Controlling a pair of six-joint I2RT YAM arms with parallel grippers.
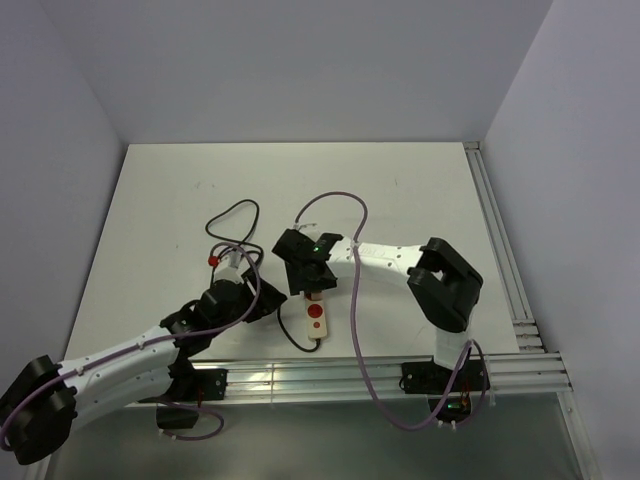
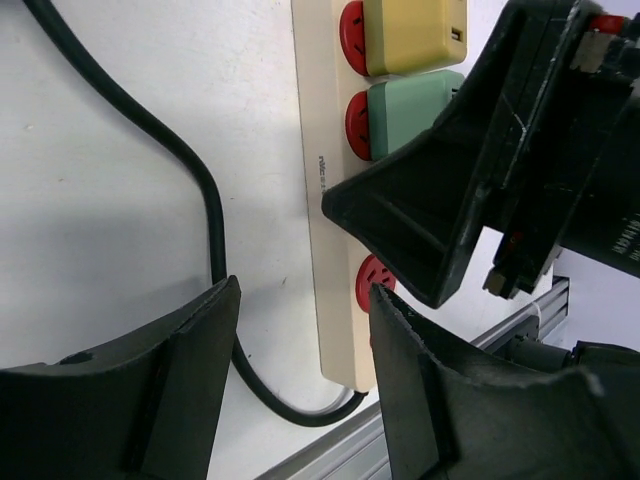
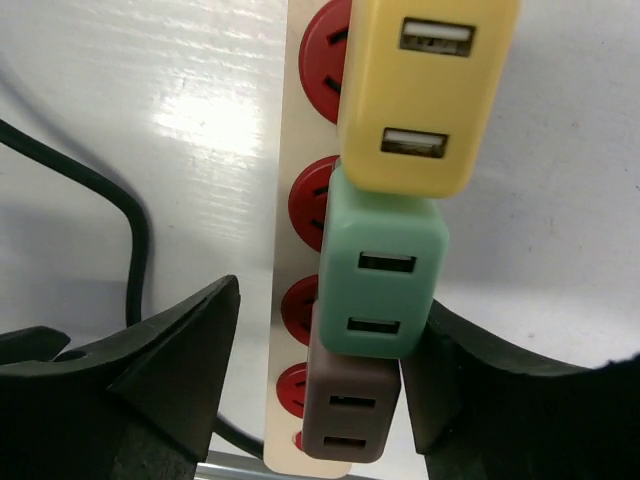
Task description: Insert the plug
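Now the brown plug sits in the power strip on the desk, beside a green plug and yellow plug; the right tool straddles it open-jawed, the left tool open alongside.

Three adapters sit in a row on the power strip (cable trailing left), just behind the rail.

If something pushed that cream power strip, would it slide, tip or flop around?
Likely it slides stiffly: the power strip lies flat on the smooth table. The chargers plugged into it probably make it top-heavier, yet tipping seems unlikely. Its black cord curves loosely, so it looks floppy and may drag.
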